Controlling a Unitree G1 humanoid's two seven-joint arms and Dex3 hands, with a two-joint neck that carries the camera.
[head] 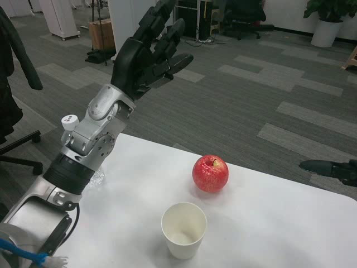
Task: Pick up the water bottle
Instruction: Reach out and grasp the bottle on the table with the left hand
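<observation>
The water bottle [69, 121] stands near the table's left edge, mostly hidden behind my left forearm. Only its white cap and a bit of its clear body low down by the forearm show. My left hand [146, 56] is raised high above and beyond the bottle, over the floor past the table's far edge. Its fingers are apart and it holds nothing. My right hand [333, 168] just enters at the right edge of the view, above the table's far right side. Only dark fingers of it show, well away from the bottle.
A red apple [210, 173] lies mid-table, and an empty white paper cup [184, 229] stands in front of it. The white table [279, 234] spreads to the right. A dark jacket on an office chair [11, 95] is off the left side.
</observation>
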